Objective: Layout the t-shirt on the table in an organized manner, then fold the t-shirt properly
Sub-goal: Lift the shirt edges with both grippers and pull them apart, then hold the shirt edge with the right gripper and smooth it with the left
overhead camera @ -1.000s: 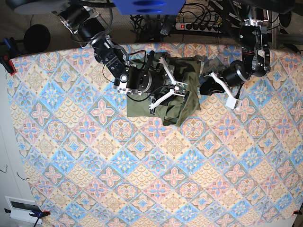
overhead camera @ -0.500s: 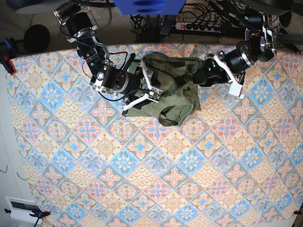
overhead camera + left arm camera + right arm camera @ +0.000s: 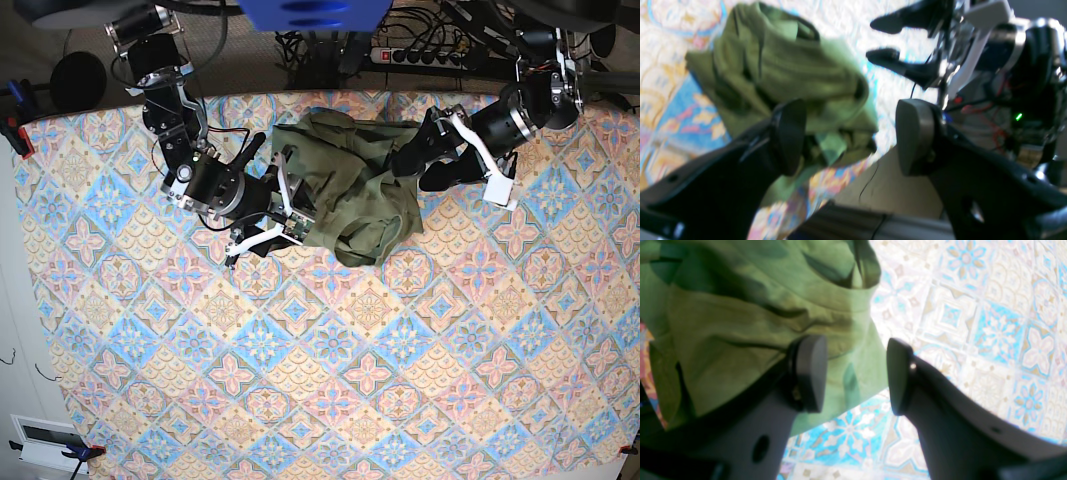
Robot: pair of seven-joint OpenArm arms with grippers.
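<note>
A: Base view: the t-shirt (image 3: 350, 195) lies in a crumpled olive heap at the far edge of the table (image 3: 330, 400), near the middle of that edge. Nothing laid out yet.

B: Grippers?

A: Right gripper (image 3: 272, 212) at the heap's near-left side, jaws spread, holding nothing. In its wrist view one finger (image 3: 810, 371) sits in front of the cloth, the other over bare tile pattern; a hem edge runs between them. Whether the pad touches fabric, cannot tell.

B: And the left?

A: Left gripper (image 3: 425, 155) at the heap's right end, also spread and empty. Its wrist view is blurred; the t-shirt bunches beside one finger (image 3: 788, 135), the other finger well clear of it.

B: Handling?

A: Judging by the folds: light, soft, limp cotton. It will sag and drag, not hold shape, and layers may come up together. Not fragile, not slippery.

B: Where to take hold?

A: Best guess: pinch a single layer at an outer edge, hem or shoulder seam, one gripper at each end, then pull apart to spread it. The neck label is not visible, so orientation is uncertain.
</note>
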